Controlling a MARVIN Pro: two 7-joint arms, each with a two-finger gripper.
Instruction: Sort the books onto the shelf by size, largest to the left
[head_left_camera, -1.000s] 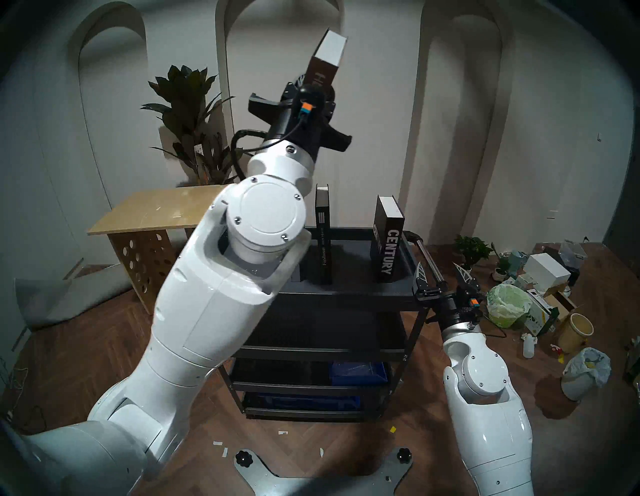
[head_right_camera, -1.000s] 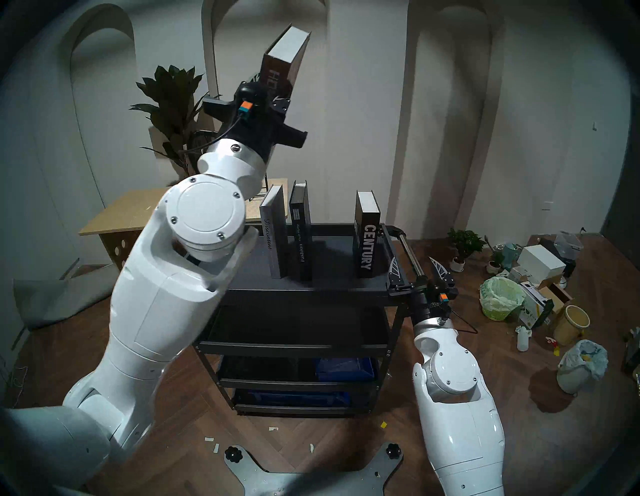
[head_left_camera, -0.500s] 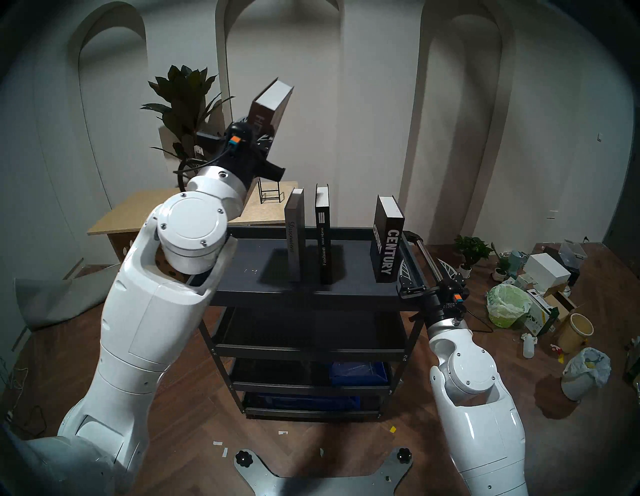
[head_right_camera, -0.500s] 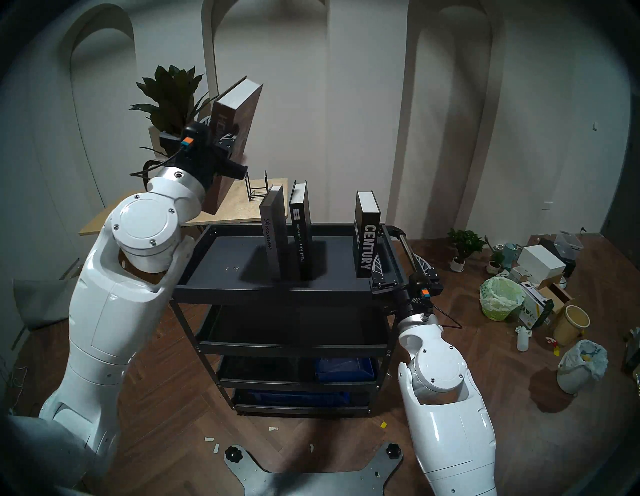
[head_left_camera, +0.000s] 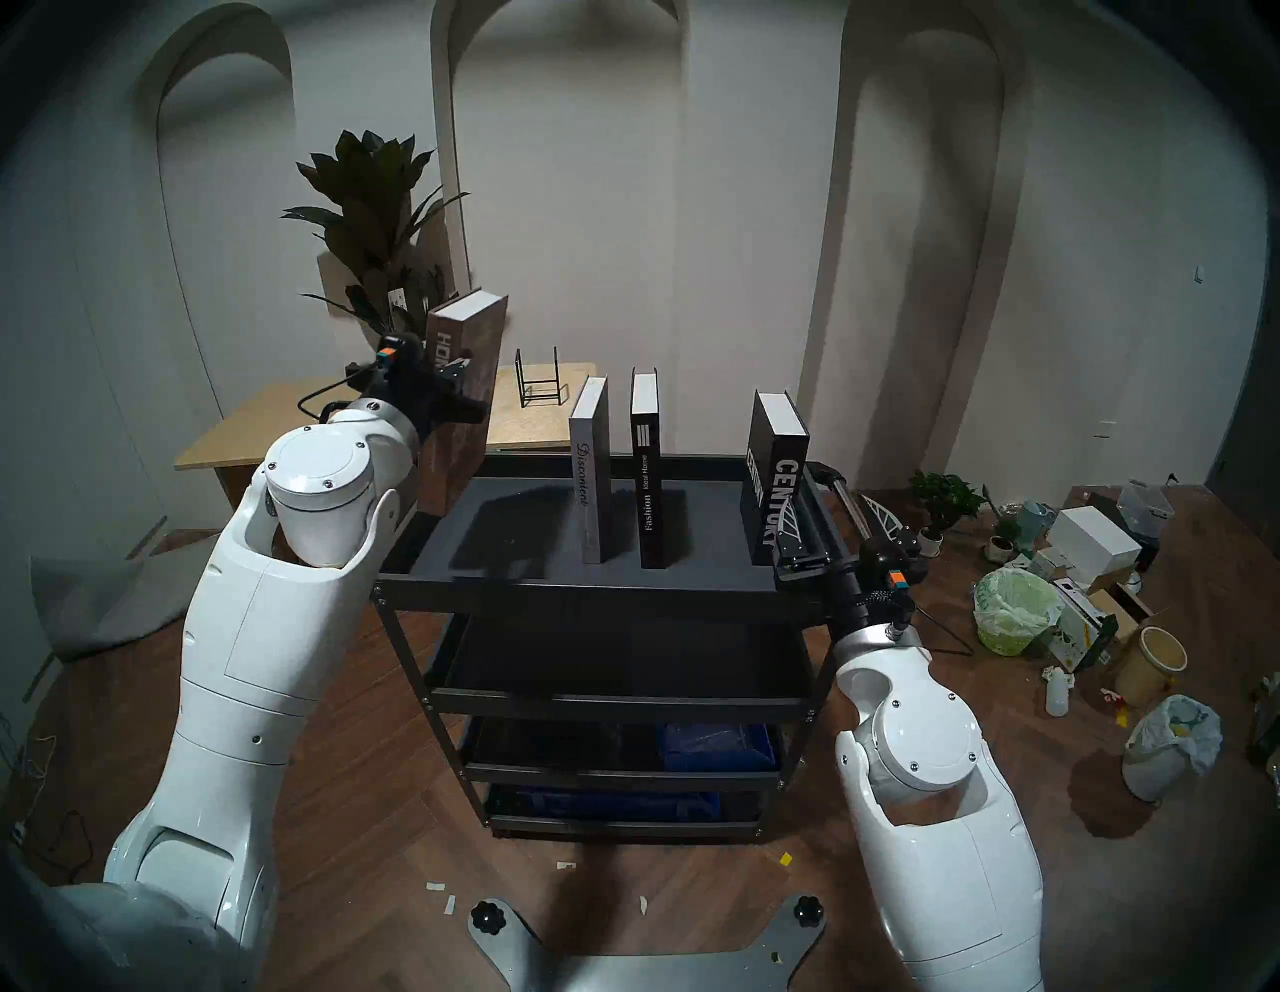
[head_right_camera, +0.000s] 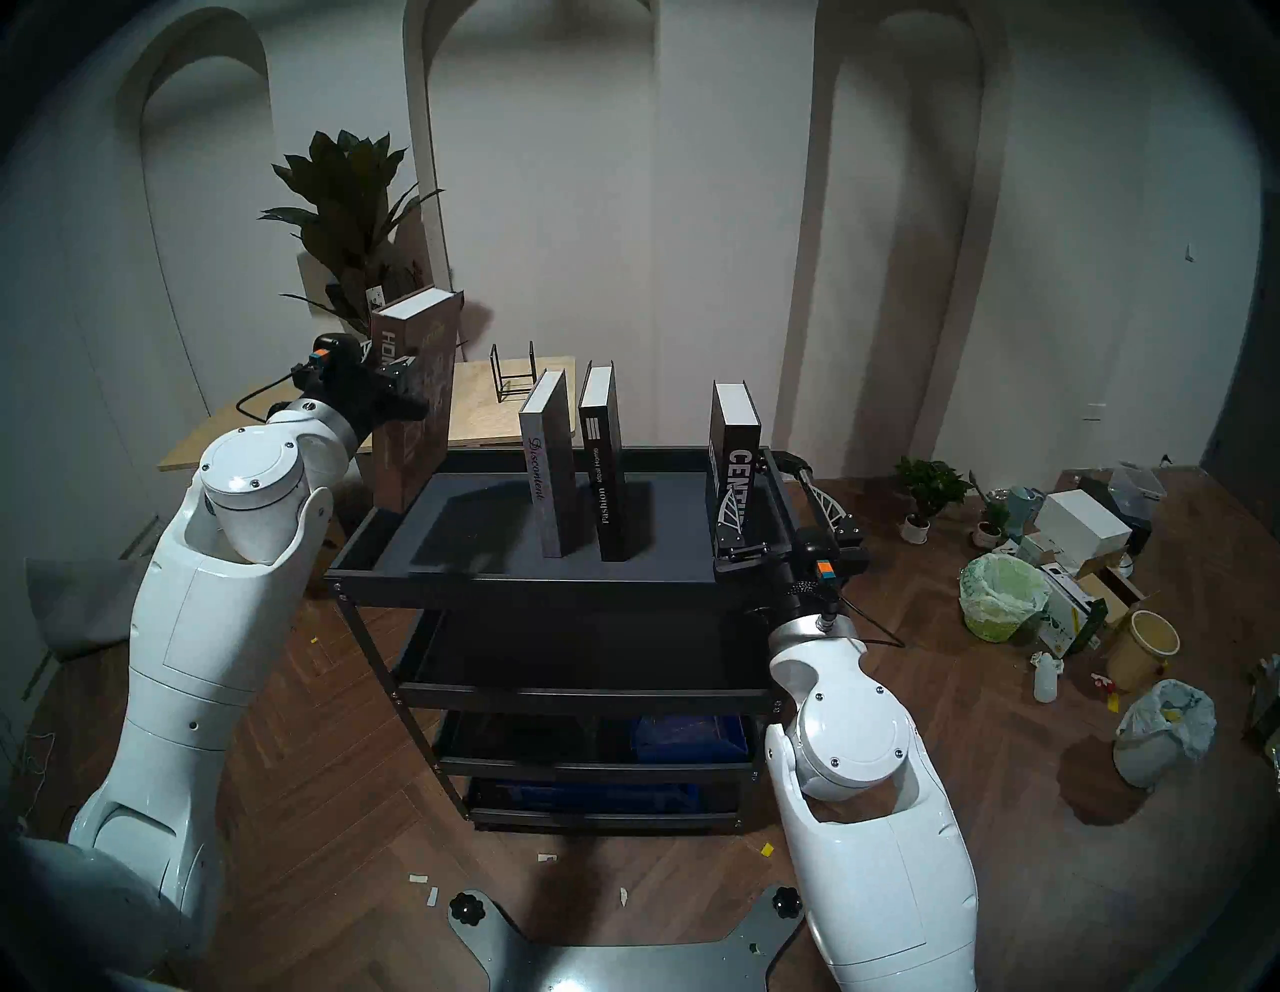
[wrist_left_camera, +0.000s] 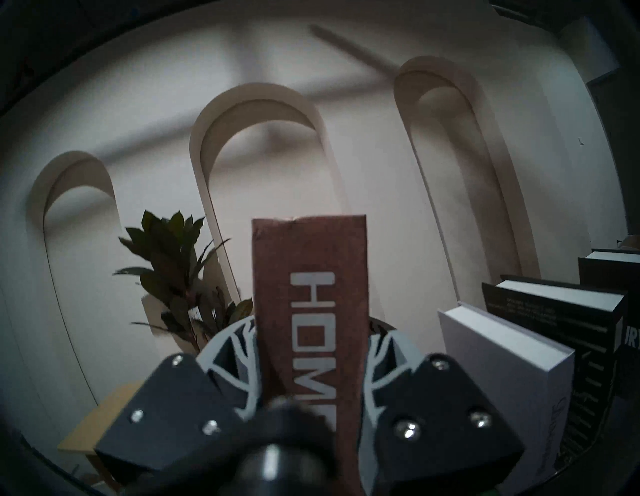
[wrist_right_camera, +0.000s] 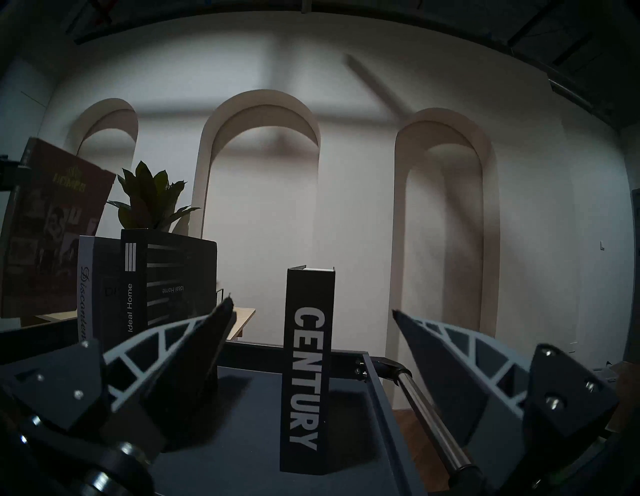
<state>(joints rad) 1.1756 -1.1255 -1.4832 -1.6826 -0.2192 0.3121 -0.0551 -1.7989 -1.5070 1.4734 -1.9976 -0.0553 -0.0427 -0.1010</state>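
Three books (head_left_camera: 647, 478) upright on shelf (head_left_camera: 485, 589); fourth, HOMES book (head_left_camera: 460, 388), clamped in left end effector (head_left_camera: 463, 367); right end effector (head_left_camera: 838, 530) agape.

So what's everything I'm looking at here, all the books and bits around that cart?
Tall brown "HOMES" book: one, held off the cart's left end.
Grey "Discontent" book: one, upright, top tray.
Slim black "Fashion Ideal Home" book: one, upright beside the grey one.
Thick black "CENTURY" book: one, upright at the tray's right end.
Dark grey four-tier metal cart: one, centre.
Light plywood table: one, behind left.
Black wire rack: one, on the table.
Leafy potted plant: one, back left.
Left gripper: jaws shut on the brown book.
Right gripper: jaws open, facing "CENTURY".
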